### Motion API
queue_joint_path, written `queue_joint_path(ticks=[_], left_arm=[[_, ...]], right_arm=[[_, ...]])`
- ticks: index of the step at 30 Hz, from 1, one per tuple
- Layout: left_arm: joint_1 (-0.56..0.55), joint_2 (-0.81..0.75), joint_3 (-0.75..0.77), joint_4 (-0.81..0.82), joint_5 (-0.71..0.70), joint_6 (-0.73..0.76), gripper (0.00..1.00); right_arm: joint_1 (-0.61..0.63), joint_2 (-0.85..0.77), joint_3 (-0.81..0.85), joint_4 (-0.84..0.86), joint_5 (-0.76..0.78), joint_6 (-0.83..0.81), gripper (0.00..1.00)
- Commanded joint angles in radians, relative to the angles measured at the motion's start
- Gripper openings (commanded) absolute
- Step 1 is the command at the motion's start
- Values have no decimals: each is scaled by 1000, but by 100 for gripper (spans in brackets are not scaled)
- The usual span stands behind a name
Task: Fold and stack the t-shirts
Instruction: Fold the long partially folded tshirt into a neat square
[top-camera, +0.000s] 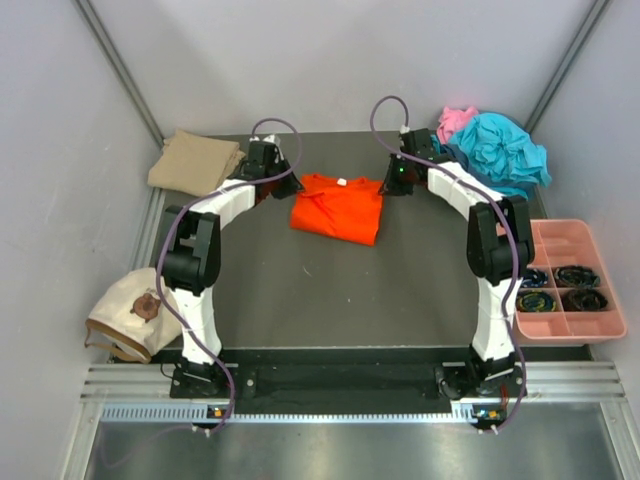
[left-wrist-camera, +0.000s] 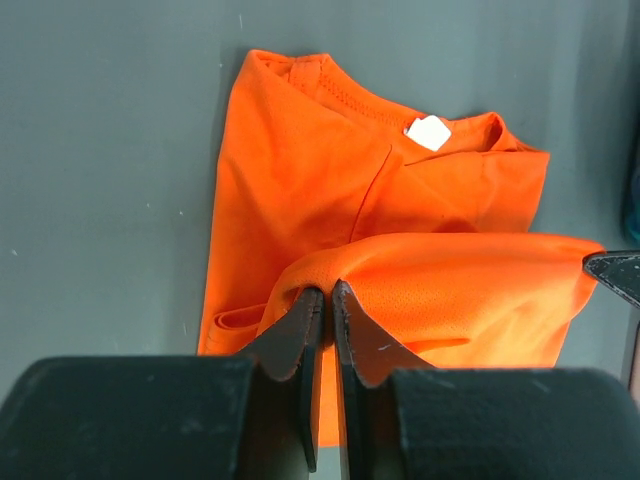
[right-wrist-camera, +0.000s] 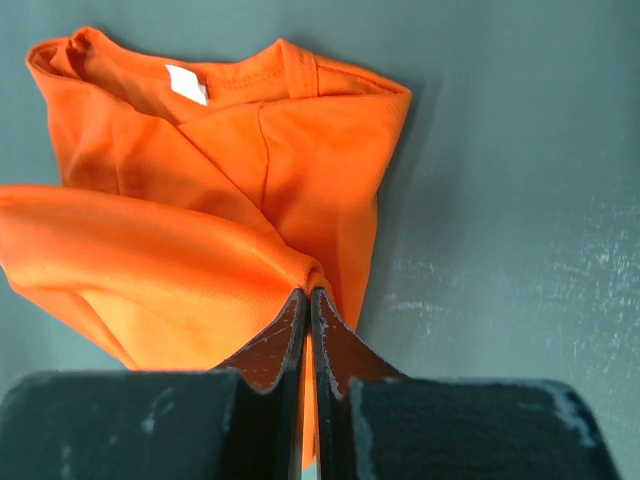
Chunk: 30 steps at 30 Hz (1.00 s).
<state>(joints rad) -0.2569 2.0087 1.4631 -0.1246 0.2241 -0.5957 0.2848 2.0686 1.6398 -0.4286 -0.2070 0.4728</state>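
Note:
The bright orange t-shirt (top-camera: 338, 207) lies half folded at the back middle of the dark table, collar toward the far wall. My left gripper (top-camera: 290, 186) is shut on its left edge, and my right gripper (top-camera: 388, 185) is shut on its right edge. In the left wrist view the jaws (left-wrist-camera: 327, 290) pinch a raised fold of orange cloth (left-wrist-camera: 320, 170). The right wrist view shows the same: jaws (right-wrist-camera: 308, 293) closed on a bunched corner of the shirt (right-wrist-camera: 250, 170). A folded tan t-shirt (top-camera: 195, 162) sits at the back left. Crumpled teal t-shirts (top-camera: 505, 150) and a pink one (top-camera: 457, 122) are piled at the back right.
A pink compartment tray (top-camera: 570, 280) with dark coiled items stands at the right edge. A cream cap-like thing (top-camera: 125, 315) lies off the table's left side. Grey walls close in the back and both sides.

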Motion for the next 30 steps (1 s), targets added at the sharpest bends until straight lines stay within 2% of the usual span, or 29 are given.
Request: queue_joint_path(ticks=[1, 15, 23, 28, 30], left_arm=[[21, 10, 59, 60, 21, 8, 12], [34, 94, 157, 112, 90, -22, 15], [42, 188, 261, 152, 152, -67, 15], [53, 248, 333, 172, 162, -82, 20], [59, 286, 373, 190, 175, -98, 27]], right_arm=[[-22, 18, 86, 11, -11, -3, 0], [-59, 21, 117, 36, -12, 6, 0], [-65, 54, 143, 74, -20, 12, 0], [-79, 87, 175, 88, -22, 26, 0], [-87, 110, 190, 99, -25, 33, 0]])
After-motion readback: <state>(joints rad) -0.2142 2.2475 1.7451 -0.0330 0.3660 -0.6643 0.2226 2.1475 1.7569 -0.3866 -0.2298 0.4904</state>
